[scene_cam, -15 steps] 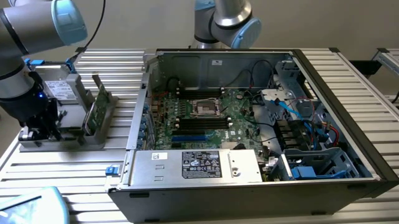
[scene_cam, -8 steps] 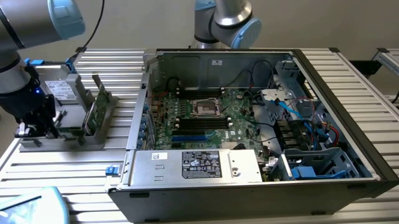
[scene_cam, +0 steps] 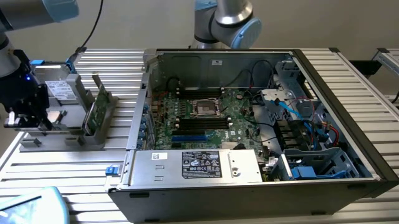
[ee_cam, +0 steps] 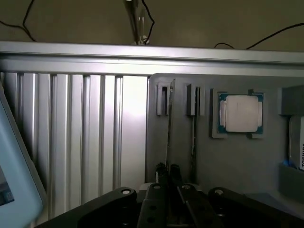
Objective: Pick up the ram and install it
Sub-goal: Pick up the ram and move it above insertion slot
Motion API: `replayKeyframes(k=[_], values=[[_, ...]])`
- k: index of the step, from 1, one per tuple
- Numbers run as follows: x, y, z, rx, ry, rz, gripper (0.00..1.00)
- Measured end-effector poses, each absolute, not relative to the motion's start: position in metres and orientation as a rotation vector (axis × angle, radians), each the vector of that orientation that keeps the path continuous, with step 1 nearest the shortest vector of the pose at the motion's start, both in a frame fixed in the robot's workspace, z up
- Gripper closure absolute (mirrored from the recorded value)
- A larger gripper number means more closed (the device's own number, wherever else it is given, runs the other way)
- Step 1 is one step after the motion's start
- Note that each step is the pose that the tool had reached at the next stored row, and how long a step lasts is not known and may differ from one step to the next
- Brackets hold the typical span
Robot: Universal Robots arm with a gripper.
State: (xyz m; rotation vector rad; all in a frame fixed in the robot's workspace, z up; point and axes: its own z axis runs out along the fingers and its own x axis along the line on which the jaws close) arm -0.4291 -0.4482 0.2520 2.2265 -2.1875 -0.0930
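My gripper (ee_cam: 168, 172) is shut on the ram (ee_cam: 169, 128), a thin dark stick seen edge-on, its near end pinched between the black fingertips. The stick lines up with a slotted bracket of the grey parts tray (ee_cam: 228, 161); I cannot tell whether it has left the slot. In the exterior view the gripper (scene_cam: 28, 122) hangs over the same grey tray (scene_cam: 59, 140) at the exterior view's left, outside the open computer case (scene_cam: 187, 186). The motherboard (scene_cam: 231, 116) lies inside, with its dark memory slots (scene_cam: 203, 122) near the middle.
One taller green board stands upright in the tray beside the gripper. A processor (ee_cam: 240, 113) lies in a tray pocket. A second arm (scene_cam: 227, 18) rises behind the case. The power supply (scene_cam: 196, 165) and cables (scene_cam: 299, 112) crowd the case. A light-blue object (scene_cam: 31, 207) lies at the front.
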Motion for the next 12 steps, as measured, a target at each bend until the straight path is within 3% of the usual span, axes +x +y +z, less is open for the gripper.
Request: replayKeyframes(k=[12], values=[[-0.405, -0.448, 0.297, 2.238, -2.167, -0.111, 0.86]])
